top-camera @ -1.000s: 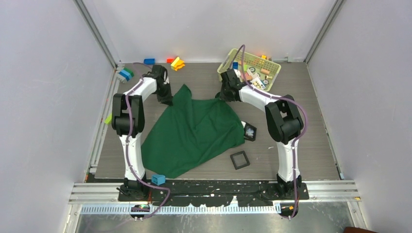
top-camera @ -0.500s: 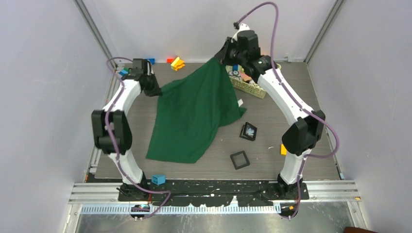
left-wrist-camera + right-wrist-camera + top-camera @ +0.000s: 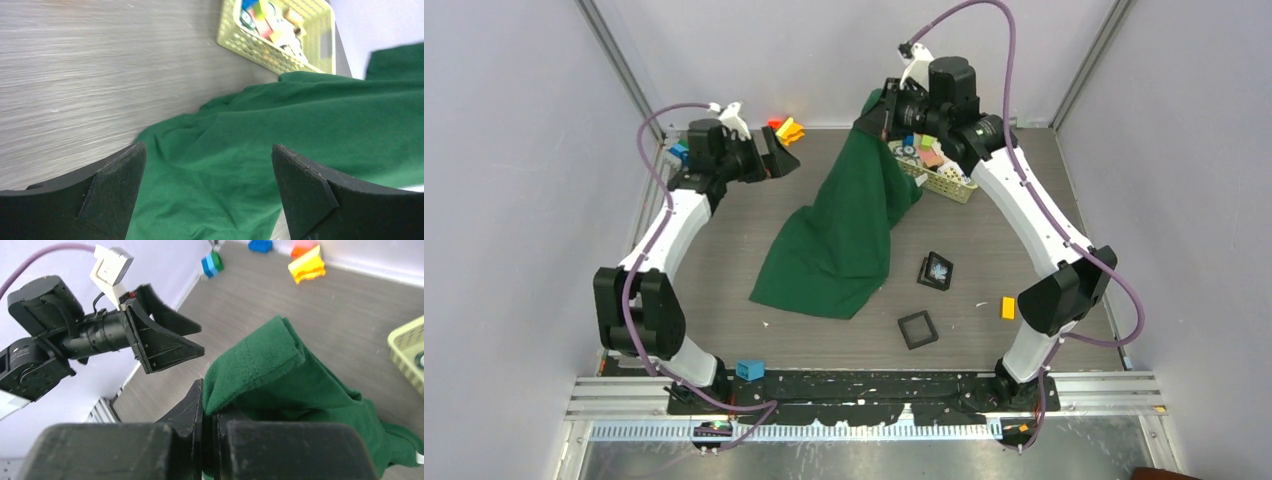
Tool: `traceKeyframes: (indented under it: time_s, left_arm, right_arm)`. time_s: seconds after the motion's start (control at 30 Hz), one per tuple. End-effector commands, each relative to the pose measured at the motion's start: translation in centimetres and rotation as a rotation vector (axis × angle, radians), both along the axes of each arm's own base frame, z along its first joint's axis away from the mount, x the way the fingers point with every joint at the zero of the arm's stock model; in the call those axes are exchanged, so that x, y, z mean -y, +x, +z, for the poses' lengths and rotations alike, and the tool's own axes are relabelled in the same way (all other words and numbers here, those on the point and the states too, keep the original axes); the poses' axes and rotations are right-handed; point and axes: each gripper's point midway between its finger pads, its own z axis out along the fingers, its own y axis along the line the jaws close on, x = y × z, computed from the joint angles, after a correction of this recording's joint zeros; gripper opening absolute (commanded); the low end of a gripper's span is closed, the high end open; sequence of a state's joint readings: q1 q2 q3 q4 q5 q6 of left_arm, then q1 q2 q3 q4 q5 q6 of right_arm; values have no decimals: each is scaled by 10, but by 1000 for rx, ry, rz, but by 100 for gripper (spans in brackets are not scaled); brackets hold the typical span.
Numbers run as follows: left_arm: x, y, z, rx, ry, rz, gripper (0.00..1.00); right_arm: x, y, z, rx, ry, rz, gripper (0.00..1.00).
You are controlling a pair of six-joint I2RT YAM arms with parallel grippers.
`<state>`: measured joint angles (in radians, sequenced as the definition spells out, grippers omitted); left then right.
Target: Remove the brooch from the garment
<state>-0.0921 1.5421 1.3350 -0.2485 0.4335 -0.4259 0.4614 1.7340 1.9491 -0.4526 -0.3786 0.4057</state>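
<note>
1. hanging from the right gripper point(image 3: 880, 110), the garment point(image 3: 844, 235) drapes from about 12 o'clock in the top view down to the table point(image 3: 724, 260). its lower part pools there near the centre.
2. the right gripper's jaws are pressed together on a folded, stitched edge of the green cloth. the right wrist view shows that fold pinched between the fingers with no gap.
3. the left gripper point(image 3: 786, 160) is held above the table at about 10 o'clock, pointing toward 3 o'clock at the cloth. its jaws are spread wide with nothing between them, and it is apart from the garment.
4. in the left wrist view the green cloth lies beyond the two spread fingers and touches neither.
5. the brooch point(image 3: 938, 268) lies inside a small black tray point(image 3: 924, 278) at about 4 o'clock from the centre, near the cloth's right edge and off the garment.
6. a second black tray point(image 3: 906, 334) sits toward 5 o'clock, closer to the arm bases and apart from the first.
7. a yellow basket point(image 3: 952, 181) of small things stands at about 1 o'clock, with its left end hidden behind the hanging cloth.
8. an orange block point(image 3: 1007, 308) lies at 4 o'clock near the right arm, a blue block point(image 3: 750, 369) at 7 o'clock by the near edge, and a yellow block point(image 3: 790, 131) at 11 o'clock by the far wall.
</note>
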Motion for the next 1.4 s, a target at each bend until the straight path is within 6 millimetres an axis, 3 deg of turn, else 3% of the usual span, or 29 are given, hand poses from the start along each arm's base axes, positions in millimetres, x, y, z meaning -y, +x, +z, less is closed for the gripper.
traceKeyframes:
  time_s: [0.0,0.1,0.13,0.23,0.3,0.33,0.37,0.4,0.47,0.5,0.53,0.57,0.6,0.63,0.67,0.7,0.77,0.9,1.03,1.17,1.27,1.37]
  left_arm:
    - [52,-2,-4,250,-26,-260,100]
    - [70,-13,2,566,-59,-387,100]
    - [69,-12,-5,577,-56,-379,100]
    - [64,4,-44,406,18,-371,98]
    - [61,9,-71,261,114,-365,97]
    - [61,12,-79,213,177,-368,97]
    - [59,14,-89,173,247,-365,98]
    - [55,13,-102,130,321,-366,99]
    - [53,10,-120,58,406,-398,100]
    - [53,11,-125,32,411,-406,100]
    - [54,11,-131,5,411,-421,100]
    - [57,10,-136,-16,404,-437,100]
    - [59,8,-142,-36,405,-455,100]
    - [62,5,-147,-47,414,-480,100]
    - [67,0,-151,-64,431,-504,100]
    - [70,-3,-157,-92,451,-519,100]
    - [73,-6,-168,-161,503,-518,100]
    - [75,-8,-179,-281,555,-510,97]
    - [73,-10,-193,-322,605,-504,90]
    - [62,-2,-208,-361,665,-432,89]
    - [59,12,-204,-329,671,-353,92]
    - [70,24,-195,-267,632,-316,89]
  right_arm:
    - [3,-29,4,18,-21,97,0]
    - [11,-35,-11,-26,-84,98,0]
    - [15,-36,-12,-30,-100,87,0]
    - [33,-40,-35,-108,-166,18,0]
    - [54,-40,-54,-152,-223,-91,0]
    - [61,-43,-76,-206,-251,-121,0]
    - [72,-44,-79,-209,-268,-178,0]
    - [79,-48,-103,-263,-290,-206,0]
    - [91,-57,-129,-310,-320,-252,0]
    - [98,-61,-129,-308,-314,-280,1]
    - [102,-67,-146,-335,-328,-287,0]
    - [107,-73,-145,-329,-316,-307,0]
    - [111,-79,-160,-350,-326,-316,0]
    - [114,-84,-159,-347,-311,-332,0]
    - [118,-91,-176,-373,-321,-337,0]
    - [119,-96,-175,-377,-299,-346,0]
    - [119,-111,-199,-426,-290,-329,0]
    - [115,-130,-225,-497,-265,-293,0]
    - [114,-137,-238,-524,-259,-280,0]
    - [115,-136,-237,-512,-262,-283,0]
    - [115,-134,-234,-498,-265,-282,0]
    - [116,-133,-233,-491,-270,-283,1]
